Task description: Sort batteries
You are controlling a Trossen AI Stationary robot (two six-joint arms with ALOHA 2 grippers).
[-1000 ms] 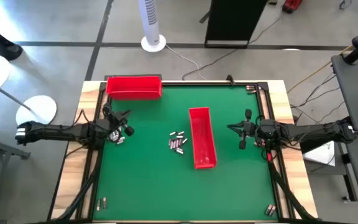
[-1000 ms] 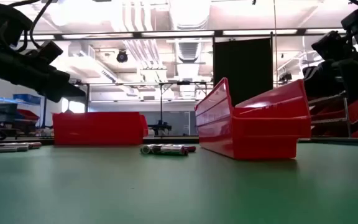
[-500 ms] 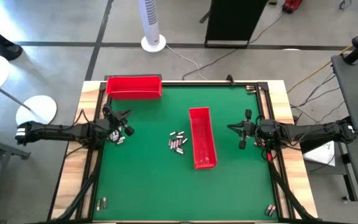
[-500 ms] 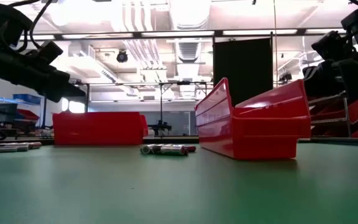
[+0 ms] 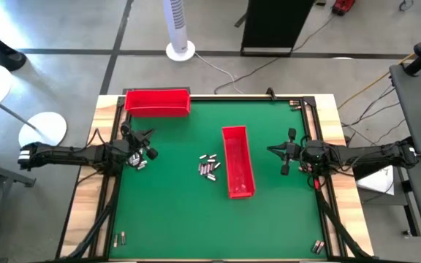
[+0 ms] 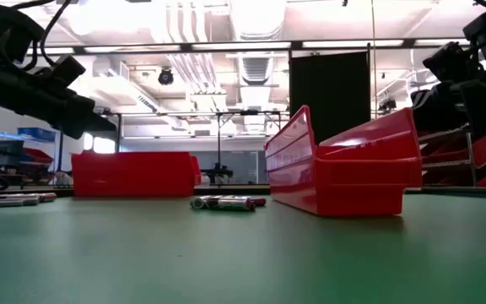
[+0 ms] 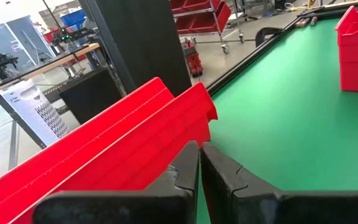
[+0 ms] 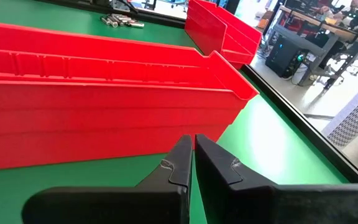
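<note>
Several batteries lie loose on the green mat at mid-table, just left of a long red tray; the low view shows them as a small heap of batteries. A few more batteries lie beside my left gripper, which hovers shut at the left edge. My right gripper hovers shut at the right edge, facing the long tray. Both hold nothing. A second red tray stands at the far left.
Stray batteries lie on the green mat at the near left corner and near right corner. A black rail frames the mat. Open green mat spreads along the near side. A white tower fan stands beyond the table.
</note>
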